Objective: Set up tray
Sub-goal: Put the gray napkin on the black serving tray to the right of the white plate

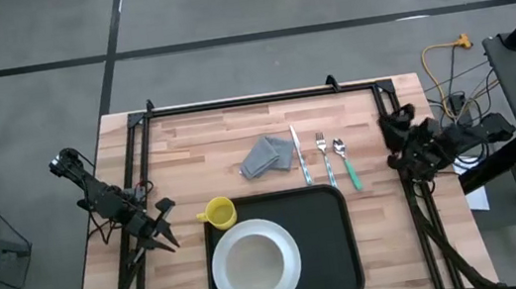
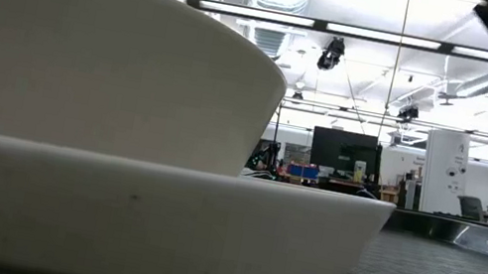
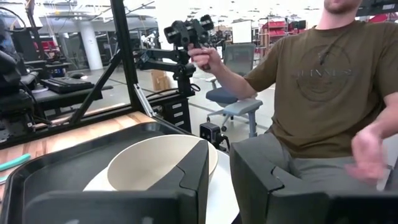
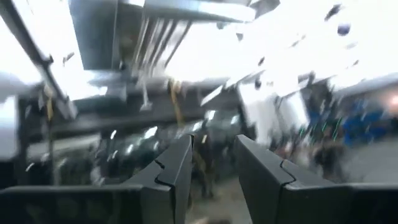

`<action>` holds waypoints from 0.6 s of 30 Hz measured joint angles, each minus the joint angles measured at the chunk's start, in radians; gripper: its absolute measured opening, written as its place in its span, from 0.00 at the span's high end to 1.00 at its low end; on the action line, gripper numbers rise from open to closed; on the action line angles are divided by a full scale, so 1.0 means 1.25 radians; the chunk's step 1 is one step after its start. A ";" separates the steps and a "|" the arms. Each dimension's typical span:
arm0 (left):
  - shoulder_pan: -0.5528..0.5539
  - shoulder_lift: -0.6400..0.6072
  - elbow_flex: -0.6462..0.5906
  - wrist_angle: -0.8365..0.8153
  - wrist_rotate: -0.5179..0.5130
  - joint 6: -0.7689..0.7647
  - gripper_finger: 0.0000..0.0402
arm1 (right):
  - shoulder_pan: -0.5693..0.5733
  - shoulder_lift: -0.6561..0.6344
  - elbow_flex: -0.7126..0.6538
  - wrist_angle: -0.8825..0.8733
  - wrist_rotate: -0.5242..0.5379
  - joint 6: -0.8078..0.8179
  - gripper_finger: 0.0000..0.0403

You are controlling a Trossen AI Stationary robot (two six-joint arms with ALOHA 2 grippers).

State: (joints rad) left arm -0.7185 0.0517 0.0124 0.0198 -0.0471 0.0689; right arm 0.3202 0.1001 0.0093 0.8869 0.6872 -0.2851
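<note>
The black tray (image 1: 328,217) lies at the table's near middle. On its left half a white bowl (image 1: 257,262) sits on a white plate (image 3: 225,191); both fill the low view, where the bowl (image 2: 88,49) hides most of the table. A yellow cup (image 1: 217,213) stands at the tray's far left corner. Beyond the tray lie a grey napkin (image 1: 267,155), a knife (image 1: 299,155), a fork (image 1: 325,160) and a spoon (image 1: 346,165). My left gripper (image 1: 163,229) waits left of the tray, pointing level at it, narrowly open and empty (image 3: 219,180). My right gripper (image 1: 395,134) is at the right edge, tipped upward, open and empty (image 4: 214,168).
A black frame (image 1: 232,101) runs along the table's far edge and down both sides. A seated person (image 3: 311,93) is at the table's near side, one hand on a control handle (image 3: 189,34). Bare wood (image 1: 189,149) shows at the far left.
</note>
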 joint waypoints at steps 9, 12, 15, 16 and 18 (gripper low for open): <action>0.000 0.000 0.000 -0.001 0.001 0.000 0.88 | 0.000 0.015 0.048 0.050 0.012 -0.017 0.72; 0.000 0.000 0.000 -0.001 0.001 0.000 0.88 | 0.000 0.036 0.107 -0.081 0.019 0.023 0.72; 0.000 0.000 0.000 -0.001 0.001 0.000 0.88 | 0.000 0.075 0.193 -0.293 0.019 0.090 0.72; 0.000 0.000 0.000 -0.001 0.000 0.000 0.88 | 0.000 0.094 0.227 -0.367 0.019 0.109 0.72; 0.000 0.000 0.000 -0.001 0.000 0.000 0.88 | -0.001 0.136 0.293 -0.487 0.024 0.143 0.72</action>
State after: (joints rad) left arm -0.7189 0.0517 0.0124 0.0189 -0.0467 0.0690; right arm 0.3195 0.2699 0.3754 0.2787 0.7168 -0.1068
